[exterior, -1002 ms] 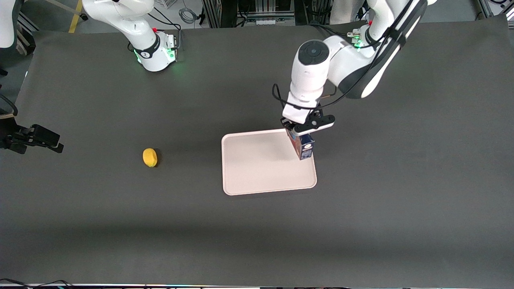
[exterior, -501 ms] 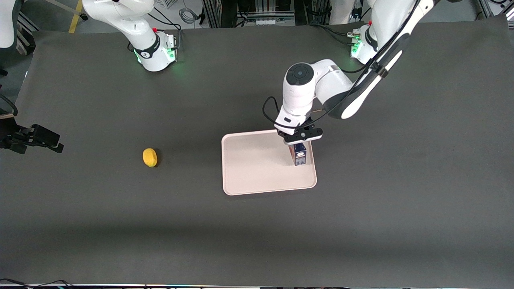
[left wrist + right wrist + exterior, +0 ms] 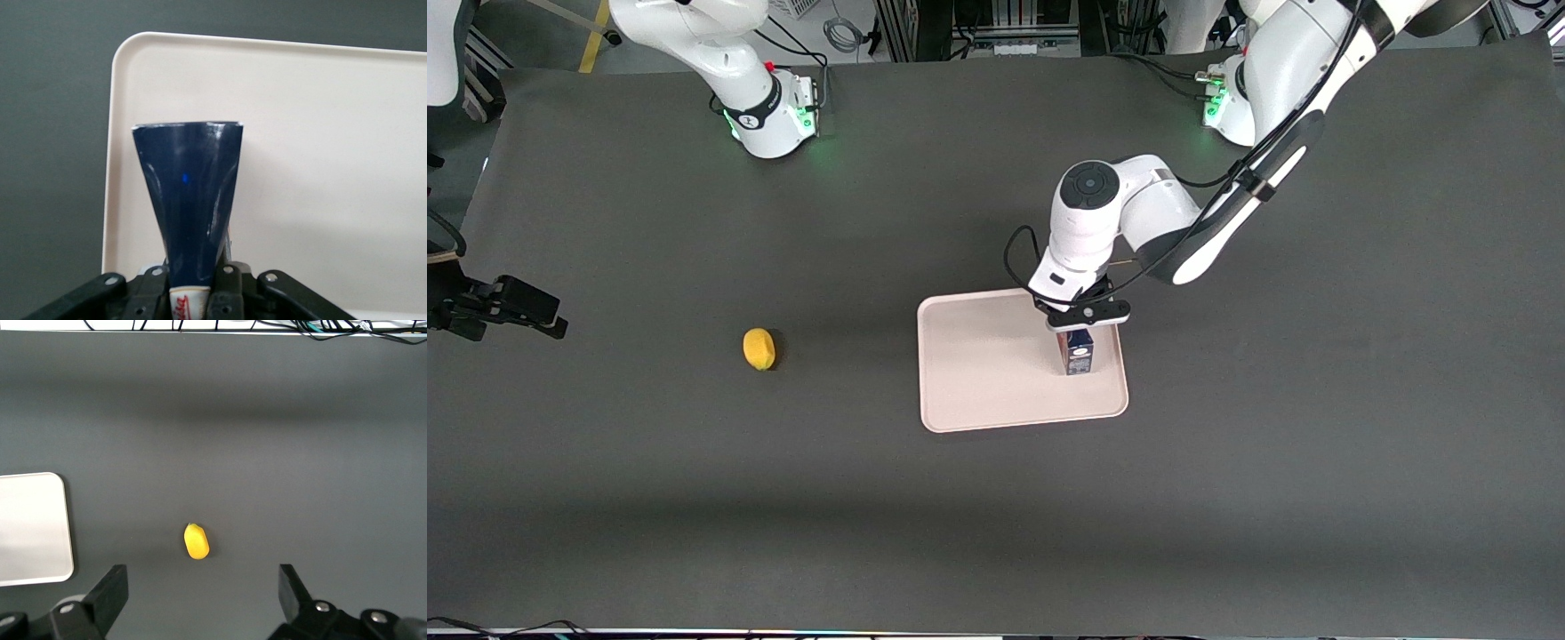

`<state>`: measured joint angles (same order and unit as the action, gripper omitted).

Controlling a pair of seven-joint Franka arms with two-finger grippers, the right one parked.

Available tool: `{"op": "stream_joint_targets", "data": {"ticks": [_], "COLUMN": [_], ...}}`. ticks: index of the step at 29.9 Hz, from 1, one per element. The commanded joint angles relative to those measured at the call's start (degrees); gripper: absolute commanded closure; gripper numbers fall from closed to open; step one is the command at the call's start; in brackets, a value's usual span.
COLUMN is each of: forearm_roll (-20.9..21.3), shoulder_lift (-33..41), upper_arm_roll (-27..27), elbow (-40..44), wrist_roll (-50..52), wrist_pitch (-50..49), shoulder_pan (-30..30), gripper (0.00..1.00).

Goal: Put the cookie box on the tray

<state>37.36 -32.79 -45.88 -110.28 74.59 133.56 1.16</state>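
You have a wide table (image 3: 605, 498) covered in a dark grey matte sheet, and past its edge farthest from the front camera the room shows only metal framing, cables and a strip of floor with a yellow line. The covering looks soft and non-slip, so nothing set on it should slide, and it makes the pale things easy to pick out. The tray (image 3: 978, 382) lies flat near the middle of the table, within easy reach of your working arm, which is probably why it sits there; its low raised rim should stop the carton wandering off once freed. Your gripper (image 3: 1082, 318) hangs over the part of the tray toward the working arm's end, pointing straight down, its fingers pinching the cookie box (image 3: 1079, 354) by one end. The box sticks out lengthwise toward the front camera, inside the rim and close to the tray's edge; the wrist view shows its navy face (image 3: 188, 207) reaching outward from the fingers over the tray. Whether its bottom edge is touching the tray or just above it, you cannot tell from here. Holding it by one end keeps the fingers clear of the tray when you let go, though a slim carton held this way may tip. Well apart, toward the parked arm's end, a small yellow rounded object (image 3: 759, 348) rests on the sheet, no part of this job.
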Motion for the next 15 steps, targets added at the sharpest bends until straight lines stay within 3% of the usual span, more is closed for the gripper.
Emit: {"op": "stream_joint_targets", "data": {"ticks": [1, 12, 15], "forearm_roll": [1.13, 1.13, 1.13], "shoulder_lift": [-0.79, -2.01, -2.10], "upper_arm_roll": [0.79, 1.84, 2.11], "elbow": [1.29, 1.29, 1.29], "wrist_roll": [-2.60, -3.93, -4.01], "wrist_pitch": [-0.05, 0.21, 0.21], "shoulder_pan": [-0.55, -0.54, -0.46], "gripper": [0.85, 0.84, 0.77]}}
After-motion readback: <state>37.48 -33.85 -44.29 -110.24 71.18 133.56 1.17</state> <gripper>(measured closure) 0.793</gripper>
